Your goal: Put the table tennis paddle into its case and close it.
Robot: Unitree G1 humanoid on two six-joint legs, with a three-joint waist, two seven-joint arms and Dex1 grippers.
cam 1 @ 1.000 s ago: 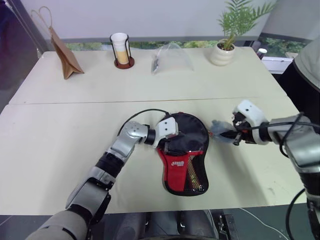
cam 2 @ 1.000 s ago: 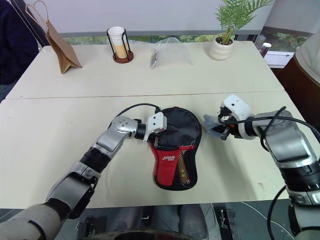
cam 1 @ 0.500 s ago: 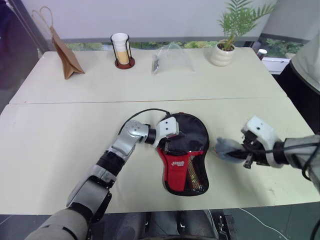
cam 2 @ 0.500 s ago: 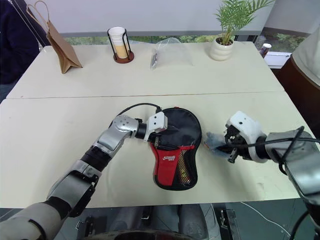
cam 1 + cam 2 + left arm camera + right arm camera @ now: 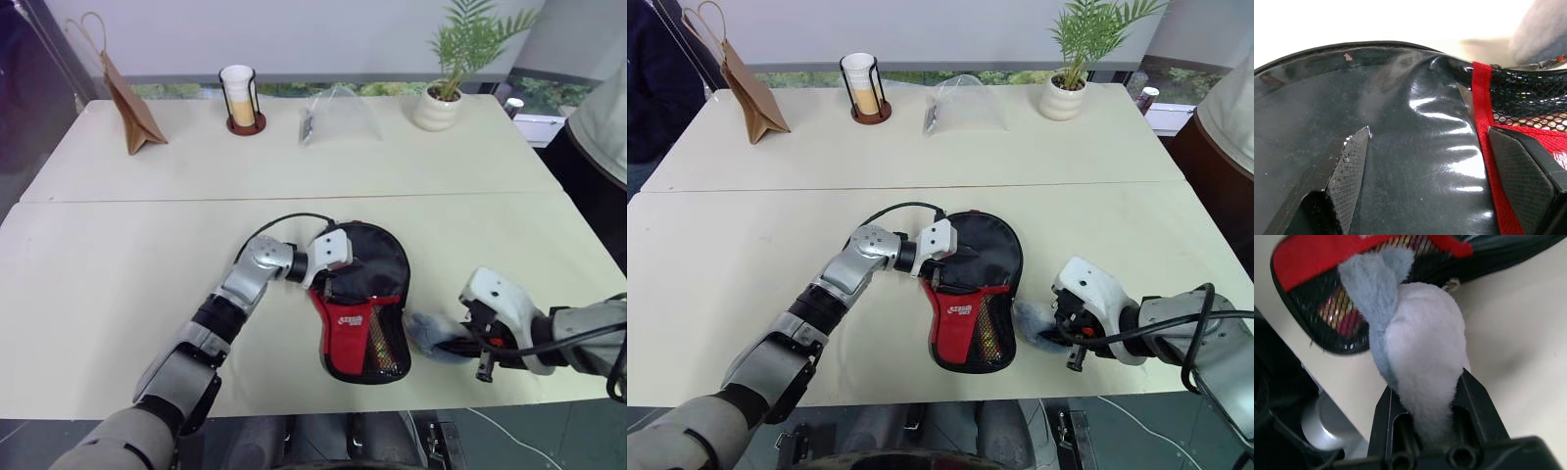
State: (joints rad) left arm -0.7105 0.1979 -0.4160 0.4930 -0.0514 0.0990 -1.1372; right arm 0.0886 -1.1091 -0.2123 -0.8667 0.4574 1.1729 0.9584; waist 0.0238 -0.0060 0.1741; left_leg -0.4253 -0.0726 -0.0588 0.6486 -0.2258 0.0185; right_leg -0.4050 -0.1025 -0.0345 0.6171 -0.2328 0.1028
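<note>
- While the case (image 5: 361,299) lies flat at the table's (image 5: 118,255) centre-front, its round black end points toward twelve o'clock and its red mesh-pocket end toward six.
- Left gripper (image 5: 331,284) rests on the case's black top at about nine o'clock of it, fingers (image 5: 1349,171) spread wide apart on the glossy fabric, grasping nothing.
- Right gripper (image 5: 1065,338) sits at four o'clock of the case, clenched on a fluffy grey-white pom-pom (image 5: 1420,357) that lies just beside the mesh end.
- At the table's far edge stand a brown paper bag (image 5: 127,108), a cup in a wire holder (image 5: 238,98), a clear plastic bag (image 5: 336,113) and a potted plant (image 5: 446,69).
- Whether the paddle is inside cannot be told.
</note>
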